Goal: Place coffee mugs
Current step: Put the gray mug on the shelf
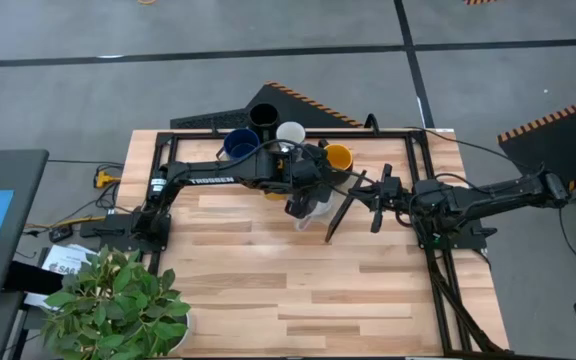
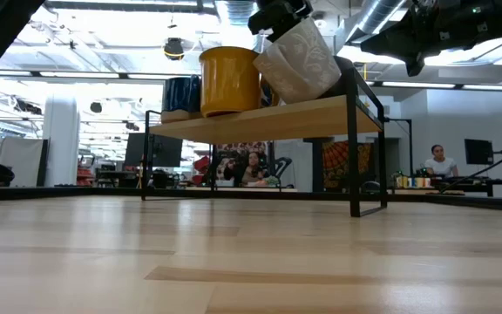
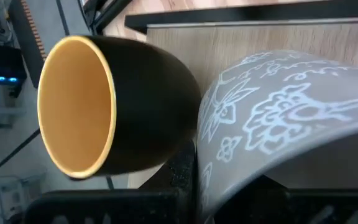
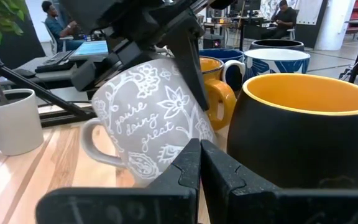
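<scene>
My left gripper (image 1: pixel 306 192) is shut on a light grey mug (image 4: pixel 148 118) with a white flower pattern. It holds the mug tilted at the near edge of a raised wooden shelf (image 2: pixel 260 120). On the shelf stand a black mug (image 1: pixel 263 115), a dark blue mug (image 1: pixel 240 145), a white mug (image 1: pixel 290 133), a yellow-orange mug (image 2: pixel 229 80) and a mug that is black outside and yellow inside (image 4: pixel 303 130). My right gripper (image 4: pixel 201 162) is shut and hovers level just right of the grey mug, pointing at it. My left gripper comes at the grey mug from above, at its rim. One finger (image 4: pixel 188 68) lies down the outer wall (image 3: pixel 229 155) on the side facing the black-and-yellow mug; the other finger is hidden by the mug. The mug hangs tilted, handle (image 4: pixel 95 146) toward the table's near side. Whether its base touches the shelf, I cannot tell.
The shelf's black metal frame (image 1: pixel 423 160) and legs (image 2: pixel 354 157) stand on the far half of the wooden table (image 1: pixel 298 290). A potted plant (image 1: pixel 118 300) sits at the near left corner. People sit in the room beyond the table.
</scene>
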You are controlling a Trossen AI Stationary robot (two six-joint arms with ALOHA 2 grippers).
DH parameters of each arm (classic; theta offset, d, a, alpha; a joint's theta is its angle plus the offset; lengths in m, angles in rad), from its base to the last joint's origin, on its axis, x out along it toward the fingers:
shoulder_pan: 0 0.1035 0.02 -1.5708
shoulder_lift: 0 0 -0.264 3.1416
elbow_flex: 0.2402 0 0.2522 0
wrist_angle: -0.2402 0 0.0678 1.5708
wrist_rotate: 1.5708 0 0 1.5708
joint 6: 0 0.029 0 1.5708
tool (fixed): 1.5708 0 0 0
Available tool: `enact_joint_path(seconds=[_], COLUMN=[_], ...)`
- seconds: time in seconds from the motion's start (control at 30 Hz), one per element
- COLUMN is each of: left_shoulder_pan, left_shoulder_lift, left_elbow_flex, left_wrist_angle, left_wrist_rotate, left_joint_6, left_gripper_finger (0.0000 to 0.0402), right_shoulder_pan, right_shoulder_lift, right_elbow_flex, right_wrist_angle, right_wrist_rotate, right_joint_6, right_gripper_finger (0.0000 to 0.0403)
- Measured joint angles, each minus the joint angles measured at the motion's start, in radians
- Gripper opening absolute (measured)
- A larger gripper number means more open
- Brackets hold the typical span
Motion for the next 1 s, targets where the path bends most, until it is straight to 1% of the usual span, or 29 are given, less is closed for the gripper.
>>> enact_joint_path(seconds=[0.27, 0.37, 1.0], left_shoulder_pan=[-0.002, -0.001, 0.014], left_shoulder_lift=[-0.001, -0.001, -0.001], left_elbow_flex=[0.002, 0.002, 0.002], left_wrist_angle=[-0.026, -0.019, -0.008], left_wrist_rotate=[0.010, 0.012, 0.017], left_joint_6=[-0.006, -0.006, 0.000], left_gripper_finger=[0.0012, 0.0020, 0.0107], right_shoulder_pan=[0.000, 0.000, 0.000], right_shoulder_lift=[0.000, 0.000, 0.000], right_elbow_flex=[0.000, 0.000, 0.000], right_wrist_angle=[0.000, 0.000, 0.000], right_wrist_rotate=[0.000, 0.000, 0.000], right_joint_6=[0.000, 0.000, 0.000], right_gripper_finger=[0.0035, 0.0035, 0.0035])
